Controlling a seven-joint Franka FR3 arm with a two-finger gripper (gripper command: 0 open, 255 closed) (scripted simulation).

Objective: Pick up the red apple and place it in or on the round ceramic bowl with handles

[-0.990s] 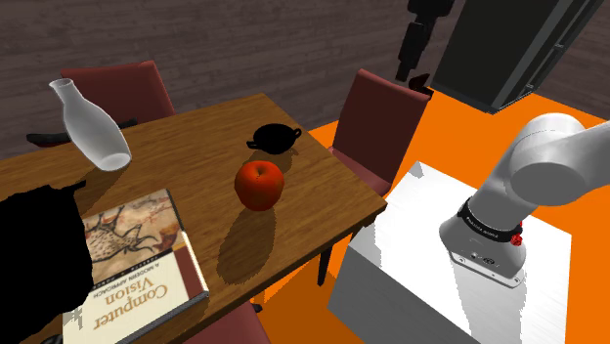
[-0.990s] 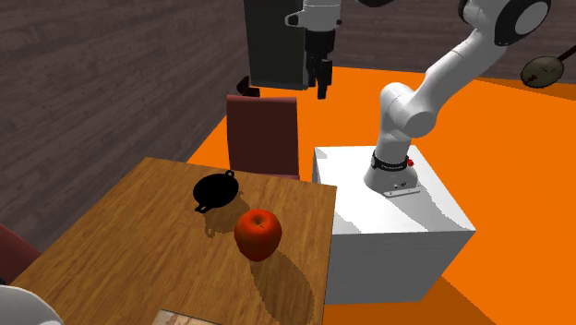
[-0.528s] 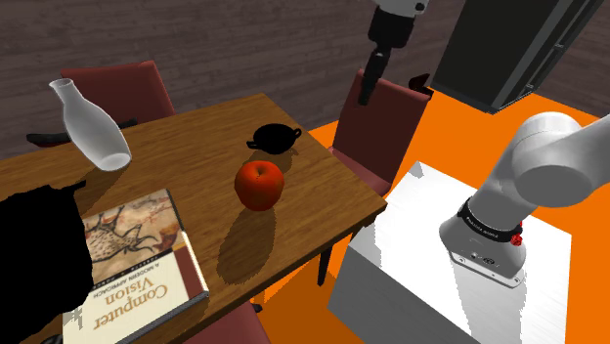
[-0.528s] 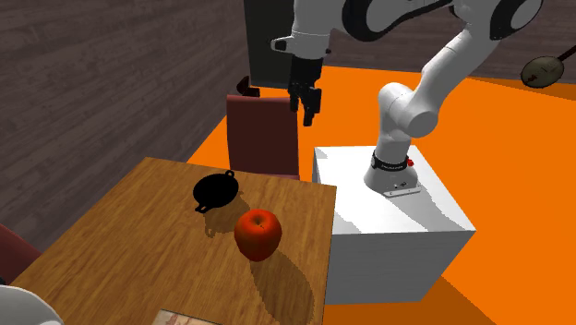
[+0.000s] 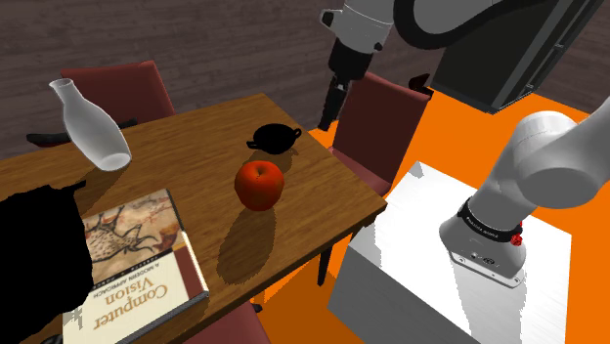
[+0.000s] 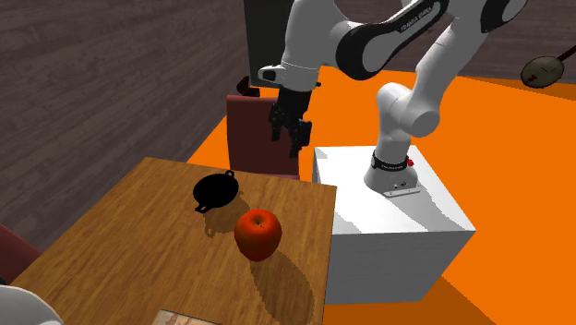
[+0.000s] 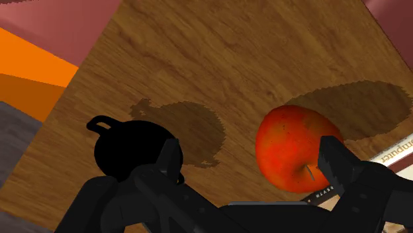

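Wood-grain table (image 5: 196, 166) on an orange floor (image 6: 498, 185): that is where I am working, with a dark plank wall behind it.

My gripper (image 5: 324, 119) is spread and holds nothing. In the wrist view the two black fingers (image 7: 169, 157) stand well apart, with bare table between them. It hangs in the air, tips down, beyond the apple (image 5: 259, 184) and above the table's far edge, in front of the back of the dark red chair (image 6: 263, 129).

What has changed is my height and reach. A second ago the gripper was far up by the dark cabinet, well beyond the apple. Half a second ago it was partway down. Now it has dropped and swung in toward the table (the second exterior view shows it (image 6: 287, 140) just above the chair's back). Neither task thing has moved.

The red apple sits upright on the table, near the edge that faces my stand. In the wrist view the apple (image 7: 291, 155) lies close by one finger but is not between the two. The small black bowl (image 5: 275, 138) with its loop handles stands just beyond the apple, apart from it, on the side I am coming from. Its inside looks free of other things.

A book (image 5: 132, 259) lies on the apple's other side, away from the bowl.

I judge this to be the approach, with nothing grasped yet. I still have to pass over the bowl and centre the spread fingers on the apple before I descend.
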